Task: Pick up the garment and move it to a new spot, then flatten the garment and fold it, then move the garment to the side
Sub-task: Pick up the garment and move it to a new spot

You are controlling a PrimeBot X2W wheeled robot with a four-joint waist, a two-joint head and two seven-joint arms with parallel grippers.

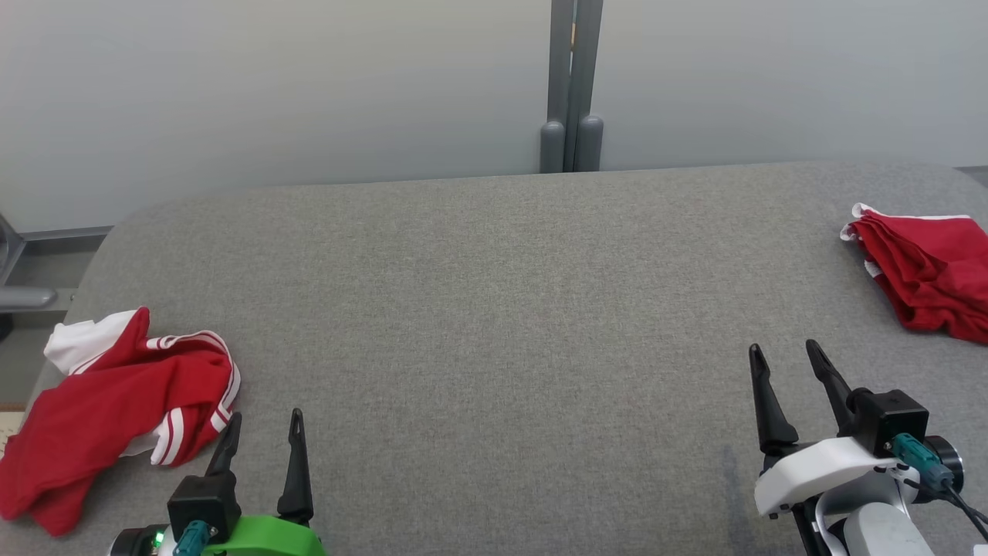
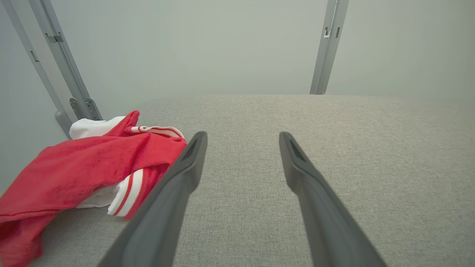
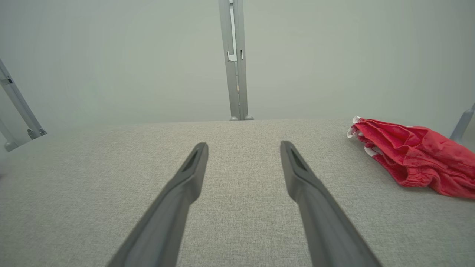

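A crumpled red garment with white striped trim (image 1: 116, 401) lies at the near left of the grey table (image 1: 494, 309); the left wrist view has it (image 2: 85, 167) just left of my fingers. My left gripper (image 1: 264, 428) (image 2: 243, 139) stands open beside its right edge, holding nothing. A second red garment with white edging (image 1: 926, 270) lies bunched at the far right edge, and the right wrist view has it (image 3: 412, 155) to the right. My right gripper (image 1: 783, 357) (image 3: 243, 146) is open above bare table, near-left of that garment.
A pale wall rises behind the table, with a grey upright post (image 1: 571, 85) at its middle. Grey metal frame parts (image 1: 23, 270) stand off the table's left edge. The table's corners are rounded.
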